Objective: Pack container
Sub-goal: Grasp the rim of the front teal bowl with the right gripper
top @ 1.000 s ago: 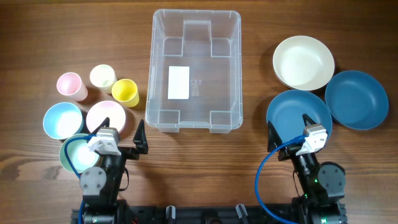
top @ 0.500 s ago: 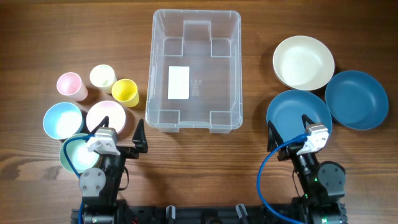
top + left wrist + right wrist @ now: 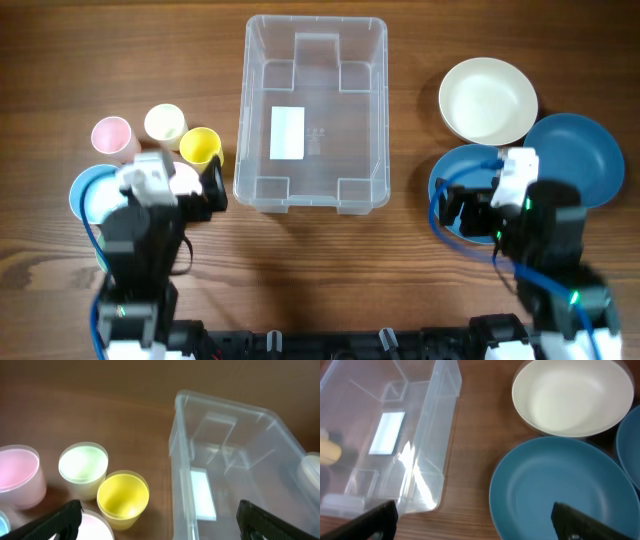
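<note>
Clear container (image 3: 340, 110) mid-table, white label (image 3: 288, 133) on base, print too small to read. Left gripper (image 3: 160, 521) spread wide by yellow cup (image 3: 122, 497), right gripper (image 3: 472, 516) spread wide over blue bowl (image 3: 560, 490).
</note>
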